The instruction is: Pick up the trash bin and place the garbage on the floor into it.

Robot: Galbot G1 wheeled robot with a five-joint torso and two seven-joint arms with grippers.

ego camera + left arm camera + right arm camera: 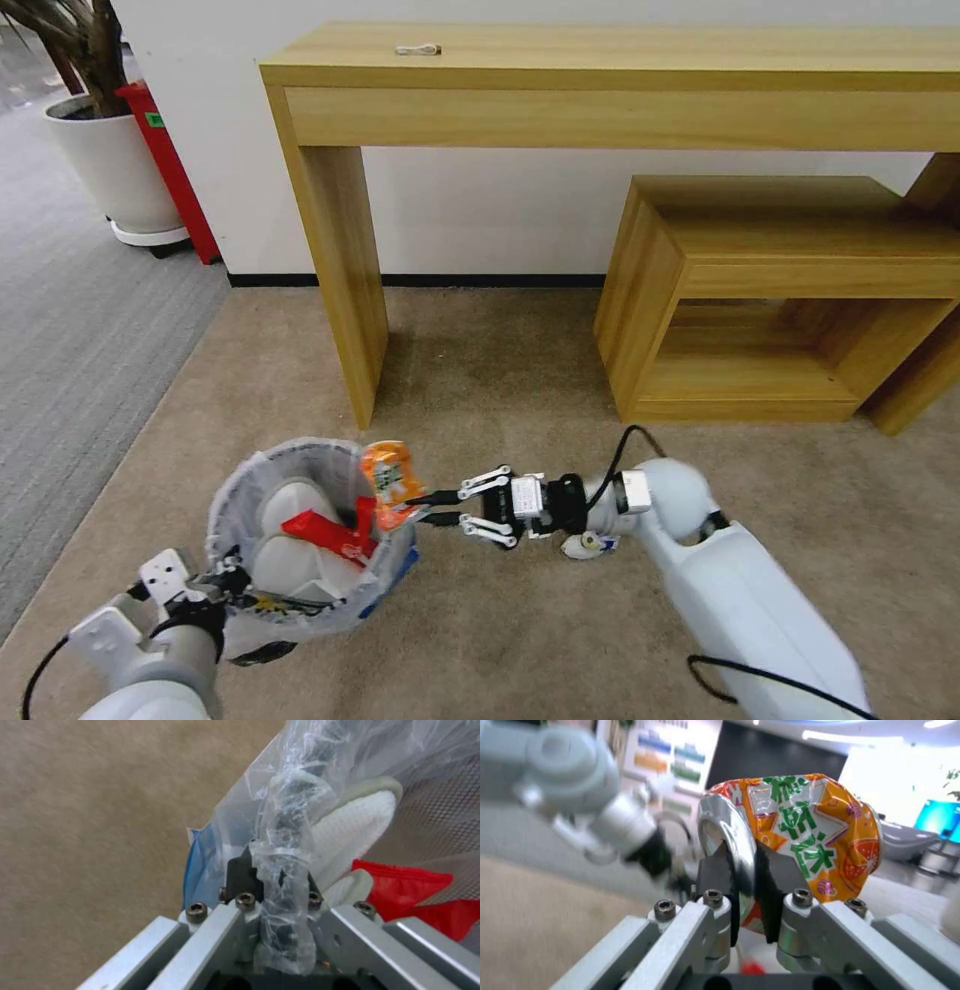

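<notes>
Crushed can (800, 832) pinched between right gripper (747, 885) fingers.

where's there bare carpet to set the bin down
Bare carpet lies between the trash bin and the right arm, and more under the tall table. It is crowded at the bin's rim, where the right gripper holds the crushed can.

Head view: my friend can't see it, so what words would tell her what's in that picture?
The right gripper holds a crushed orange can at the rim of the trash bin, which the left gripper holds up by its bag over tan carpet. White slippers and a red wrapper lie inside.
</notes>
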